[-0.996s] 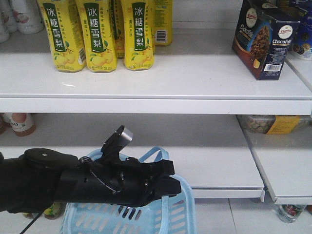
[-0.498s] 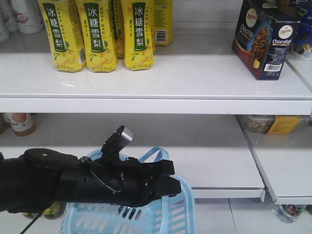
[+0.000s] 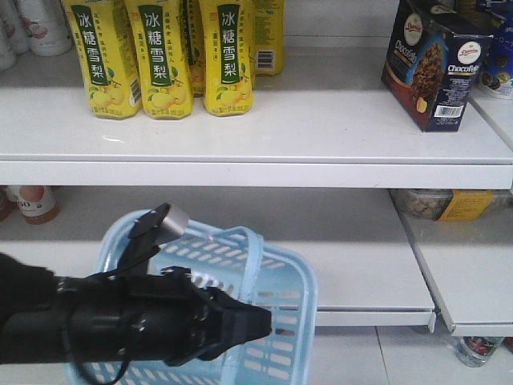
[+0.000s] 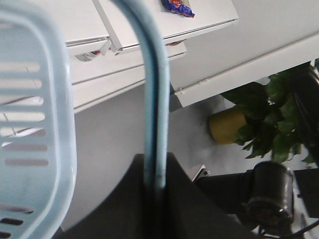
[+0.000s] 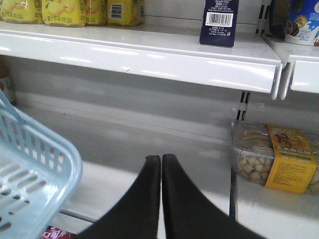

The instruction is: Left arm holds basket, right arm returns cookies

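**Cookies on the shelf, basket hanging by one handle**

Taking the upper shelf (image 3: 264, 136) as landmark and reading left to right: the basket (image 3: 264, 321) hangs below its left half, tilted, open mouth turned away from the shelving; the left gripper (image 4: 154, 199) is clamped on one loop handle (image 4: 155, 99), as the left wrist view shows; the left arm (image 3: 120, 325) crosses in front of the basket; the right gripper (image 5: 160, 194) sits lower than the shelf, toward its right end, jaws pressed together on nothing.

The cookies (image 3: 433, 64) stand upright at the right end of the shelf, well apart from the yellow bottles (image 3: 160, 56) at its left end; the long axis is vertical; the box is turned corner-on, the picture face angled left and the barcode face angled right.

Risks, as I judge them: the single-handle hold could let the basket swing or slip if the arm jerks; the tilted basket could knock the front edge of the lower shelf (image 3: 361, 281); the right arm, if it rises near the upper shelf, could nudge the tall narrow box and topple it.
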{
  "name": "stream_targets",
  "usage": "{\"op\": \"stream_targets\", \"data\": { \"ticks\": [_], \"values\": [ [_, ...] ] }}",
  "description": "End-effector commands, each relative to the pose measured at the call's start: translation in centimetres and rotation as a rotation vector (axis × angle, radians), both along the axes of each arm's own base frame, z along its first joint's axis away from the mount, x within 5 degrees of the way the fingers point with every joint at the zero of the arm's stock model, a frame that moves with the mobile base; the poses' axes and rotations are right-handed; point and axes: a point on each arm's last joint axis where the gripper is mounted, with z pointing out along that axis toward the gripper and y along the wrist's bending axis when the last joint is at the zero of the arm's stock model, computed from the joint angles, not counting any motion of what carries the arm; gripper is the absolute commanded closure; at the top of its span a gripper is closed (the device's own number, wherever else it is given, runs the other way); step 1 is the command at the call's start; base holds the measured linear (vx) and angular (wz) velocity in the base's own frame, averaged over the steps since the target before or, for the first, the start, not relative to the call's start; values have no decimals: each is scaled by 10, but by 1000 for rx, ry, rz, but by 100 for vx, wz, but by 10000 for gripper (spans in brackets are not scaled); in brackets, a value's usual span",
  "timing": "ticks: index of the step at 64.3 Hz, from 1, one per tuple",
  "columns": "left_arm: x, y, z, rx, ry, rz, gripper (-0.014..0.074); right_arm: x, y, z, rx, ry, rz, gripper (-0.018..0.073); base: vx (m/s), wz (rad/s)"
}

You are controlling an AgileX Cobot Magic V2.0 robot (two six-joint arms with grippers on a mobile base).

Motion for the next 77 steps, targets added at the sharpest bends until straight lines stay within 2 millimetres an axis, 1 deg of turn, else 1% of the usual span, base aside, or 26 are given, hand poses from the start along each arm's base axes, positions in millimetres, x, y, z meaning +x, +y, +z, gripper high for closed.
{"op": "stream_targets", "data": {
  "ticks": [1,10,15,27,39,48,56,68,77],
  "values": [
    [-22,19,23,-34,-134,3,603,1,-2,14,28,-75,-31,567,0,0],
    [-47,51,25,-25,-259,87,603,1,-2,14,28,-75,-31,567,0,0],
    [-58,66,16,-5,-303,137,603,1,-2,14,28,-75,-31,567,0,0],
    [-82,99,3,36,-460,211,603,1,-2,14,28,-75,-31,567,0,0],
    [-99,127,-14,39,-518,337,603,1,-2,14,28,-75,-31,567,0,0],
    [-111,141,-28,57,-572,409,603,1,-2,14,28,-75,-31,567,0,0],
    [-116,151,-38,100,-637,478,603,1,-2,14,28,-75,-31,567,0,0],
    [-120,164,-46,184,-746,576,603,1,-2,14,28,-75,-31,567,0,0],
    [-121,172,-45,228,-779,670,603,1,-2,14,28,-75,-31,567,0,0]
  ]
}}
